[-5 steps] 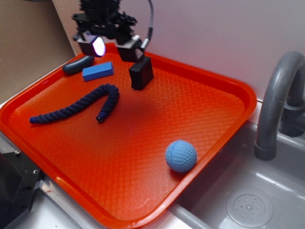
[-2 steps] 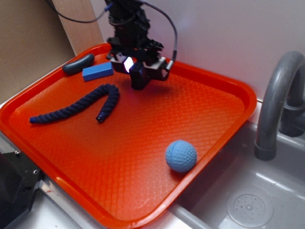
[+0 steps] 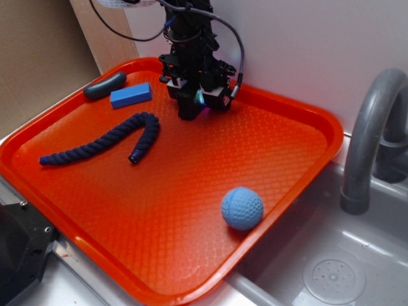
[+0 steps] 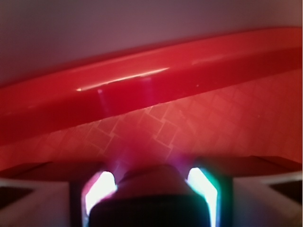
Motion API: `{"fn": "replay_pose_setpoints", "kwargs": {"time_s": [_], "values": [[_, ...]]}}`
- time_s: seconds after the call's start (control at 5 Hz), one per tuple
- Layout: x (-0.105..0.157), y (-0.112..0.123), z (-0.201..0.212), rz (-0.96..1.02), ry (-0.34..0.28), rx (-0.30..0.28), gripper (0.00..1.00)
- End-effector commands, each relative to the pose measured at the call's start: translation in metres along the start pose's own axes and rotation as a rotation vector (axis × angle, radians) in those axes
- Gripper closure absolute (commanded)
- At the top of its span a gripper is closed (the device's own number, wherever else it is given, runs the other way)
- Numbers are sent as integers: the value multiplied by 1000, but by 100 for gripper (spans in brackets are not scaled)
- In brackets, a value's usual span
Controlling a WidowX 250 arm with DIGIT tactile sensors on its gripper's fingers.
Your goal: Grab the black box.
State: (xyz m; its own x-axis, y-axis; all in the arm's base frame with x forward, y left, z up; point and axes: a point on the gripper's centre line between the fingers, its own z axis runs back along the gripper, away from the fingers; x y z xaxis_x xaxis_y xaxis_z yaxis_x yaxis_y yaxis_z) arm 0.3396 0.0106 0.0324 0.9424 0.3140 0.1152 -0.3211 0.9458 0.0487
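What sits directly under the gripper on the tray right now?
The black box sits under the gripper, on the orange tray. Only its lower front shows; its top and the contact with the fingers are hidden.

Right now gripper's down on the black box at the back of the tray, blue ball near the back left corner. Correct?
Not quite. The blue ball sits near the front right edge of the tray, per the exterior view. The gripper is down on the black box at the back.
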Motion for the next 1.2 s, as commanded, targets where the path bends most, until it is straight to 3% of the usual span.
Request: {"fn": "replay_pose_setpoints", "kwargs": {"time_s": [0.0,0.2,0.4,0.6,1.0], "values": [[-29,38,109,-128,-36,-202,100],[-66,47,163,-200,-65,-190,100],[-94,42,215,-268,-115,-215,100],[-109,22,245,-270,-78,-99,100],[-113,20,238,-270,-67,-50,100]]}}
